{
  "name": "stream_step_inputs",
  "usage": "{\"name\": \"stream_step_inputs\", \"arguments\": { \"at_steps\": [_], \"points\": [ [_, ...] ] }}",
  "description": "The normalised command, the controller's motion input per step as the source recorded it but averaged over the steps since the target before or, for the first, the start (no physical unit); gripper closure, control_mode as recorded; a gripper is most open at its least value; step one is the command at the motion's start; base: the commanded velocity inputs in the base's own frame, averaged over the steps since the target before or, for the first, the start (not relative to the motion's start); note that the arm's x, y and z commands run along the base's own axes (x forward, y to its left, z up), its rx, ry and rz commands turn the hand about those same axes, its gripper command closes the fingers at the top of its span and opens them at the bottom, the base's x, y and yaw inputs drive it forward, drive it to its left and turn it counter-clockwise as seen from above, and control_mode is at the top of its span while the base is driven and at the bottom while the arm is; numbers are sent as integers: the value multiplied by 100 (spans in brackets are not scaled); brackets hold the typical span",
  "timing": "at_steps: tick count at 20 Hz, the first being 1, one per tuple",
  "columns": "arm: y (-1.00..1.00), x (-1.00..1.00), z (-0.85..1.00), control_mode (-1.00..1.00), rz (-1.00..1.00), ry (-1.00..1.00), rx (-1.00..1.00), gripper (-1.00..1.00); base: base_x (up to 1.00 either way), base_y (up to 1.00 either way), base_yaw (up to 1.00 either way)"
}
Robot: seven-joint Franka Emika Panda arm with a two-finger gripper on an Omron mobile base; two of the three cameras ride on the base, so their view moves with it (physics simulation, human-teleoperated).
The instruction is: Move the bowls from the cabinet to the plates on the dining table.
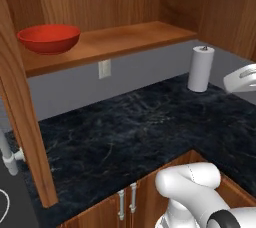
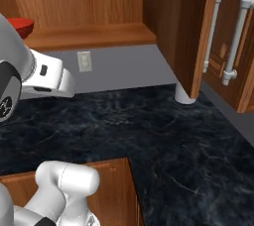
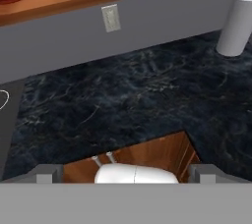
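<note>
Open gripper (image 3: pixel 126 173) over bare counter (image 3: pixel 123 100) edge.

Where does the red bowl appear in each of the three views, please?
Left base view: the red bowl sits upper left, on the cabinet shelf.
Right base view: a sliver at the left edge, upper part, behind the arm.
Hand view: cut off at the top left corner.
Shared landmark: the wall outlet, below the shelf, right of the bowl.

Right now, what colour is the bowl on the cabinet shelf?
Glossy red; the bowl shows best in the left base view.
</note>
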Motion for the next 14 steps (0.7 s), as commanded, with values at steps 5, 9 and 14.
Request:
{"name": "stream_step_inputs", "arguments": {
  "at_steps": [5,9,14],
  "points": [
    [0,0,0,100,0,0,0,-100,0,0,25],
    [0,0,0,100,0,0,0,-100,0,0,25],
    [0,0,0,100,0,0,0,-100,0,0,25]
  ]
}}
